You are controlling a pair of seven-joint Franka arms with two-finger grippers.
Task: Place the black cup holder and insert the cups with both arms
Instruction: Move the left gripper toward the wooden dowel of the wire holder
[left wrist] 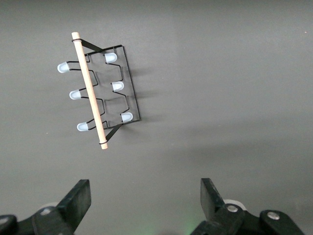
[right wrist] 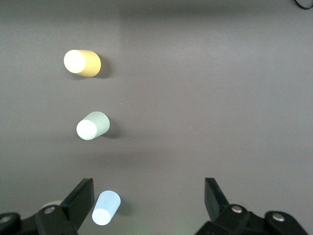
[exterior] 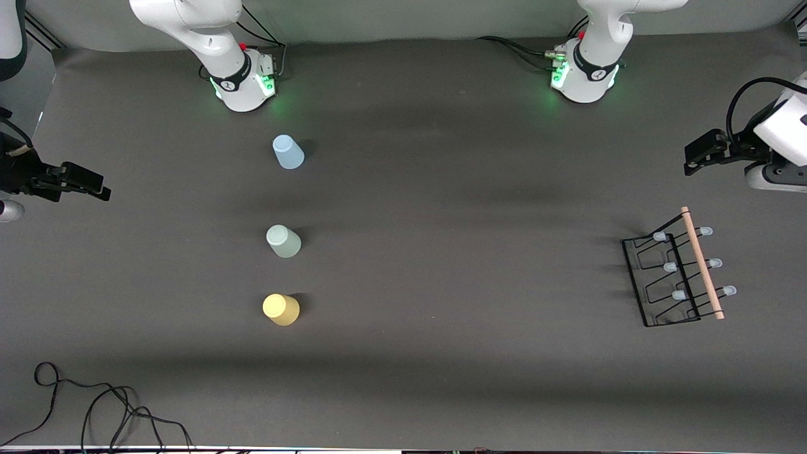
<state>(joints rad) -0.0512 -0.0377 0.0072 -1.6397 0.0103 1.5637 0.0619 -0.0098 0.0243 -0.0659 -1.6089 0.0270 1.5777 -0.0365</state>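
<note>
The black cup holder (exterior: 678,277) stands on the table at the left arm's end, its wooden rod on top; it also shows in the left wrist view (left wrist: 98,90). Three cups stand in a row at the right arm's end, narrow ends up: light blue (exterior: 288,152) nearest the bases, pale green (exterior: 283,241), then yellow (exterior: 280,309). The right wrist view shows the yellow (right wrist: 82,62), green (right wrist: 92,126) and blue (right wrist: 106,207) cups. My left gripper (left wrist: 145,200) is open and empty, high above the table beside the holder. My right gripper (right wrist: 148,198) is open and empty, high above the table beside the blue cup.
The two arm bases (exterior: 243,79) (exterior: 583,72) stand along the table's edge farthest from the front camera. Loose black cables (exterior: 94,410) lie at the near edge toward the right arm's end. The dark table (exterior: 454,252) lies bare between the cups and the holder.
</note>
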